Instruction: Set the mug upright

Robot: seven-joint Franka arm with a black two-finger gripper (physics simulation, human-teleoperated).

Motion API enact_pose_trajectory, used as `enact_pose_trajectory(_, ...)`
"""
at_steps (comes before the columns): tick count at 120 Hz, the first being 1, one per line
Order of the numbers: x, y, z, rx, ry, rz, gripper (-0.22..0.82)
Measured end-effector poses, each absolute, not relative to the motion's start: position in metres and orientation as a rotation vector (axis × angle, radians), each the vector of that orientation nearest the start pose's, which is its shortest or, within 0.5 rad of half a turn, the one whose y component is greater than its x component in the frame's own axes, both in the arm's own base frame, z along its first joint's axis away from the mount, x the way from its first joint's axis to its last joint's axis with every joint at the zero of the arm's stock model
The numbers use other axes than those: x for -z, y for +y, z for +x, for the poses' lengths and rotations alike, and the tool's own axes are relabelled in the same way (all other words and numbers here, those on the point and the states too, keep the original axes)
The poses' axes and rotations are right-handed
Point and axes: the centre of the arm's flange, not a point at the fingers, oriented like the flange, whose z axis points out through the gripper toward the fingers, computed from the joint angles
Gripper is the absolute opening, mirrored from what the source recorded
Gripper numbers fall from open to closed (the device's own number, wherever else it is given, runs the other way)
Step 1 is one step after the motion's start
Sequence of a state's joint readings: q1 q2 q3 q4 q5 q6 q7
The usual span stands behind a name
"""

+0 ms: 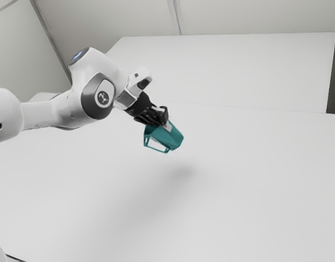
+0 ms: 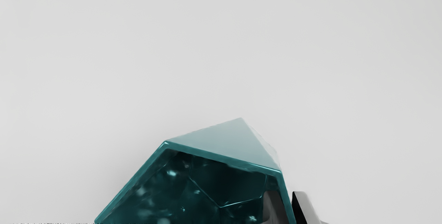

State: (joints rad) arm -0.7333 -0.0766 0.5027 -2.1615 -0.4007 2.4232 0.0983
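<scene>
The black gripper is closed narrowly on one wall of the teal faceted mug (one finger is inside), which hangs tilted above the white table

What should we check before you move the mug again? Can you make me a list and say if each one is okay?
1. Mug gripped: ok. The jaws are closed on its wall, one inside and one outside.
2. Mug off the table: ok. Its shadow lies apart, below it.
3. Handle free of the jaws: ok.
4. Mug upright: not ok. It is tilted, with its open end toward my hand.
5. Mug standing on its base: not ok. It is in the air.
6. Grip firm enough for turning: cannot tell.
</scene>
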Motion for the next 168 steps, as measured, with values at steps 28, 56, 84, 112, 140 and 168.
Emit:
enact_pose_trajectory(28, -0.453, -0.062, 0.555, 0.356, 0.052, -3.342, -0.18)
enact_pose_trajectory(56, -0.441, -0.003, 0.568, 0.202, 0.021, -3.197, -0.18)
enact_pose_trajectory(84, -0.419, -0.019, 0.587, 0.048, 0.144, -3.095, -0.18)
enact_pose_trajectory(112, -0.401, -0.016, 0.589, -0.079, 0.202, -3.041, -0.18)
enact_pose_trajectory(140, -0.383, -0.016, 0.597, -0.140, 0.219, -3.025, -0.18)
enact_pose_trajectory(168, -0.371, -0.025, 0.607, -0.098, 0.241, -3.053, -0.18)
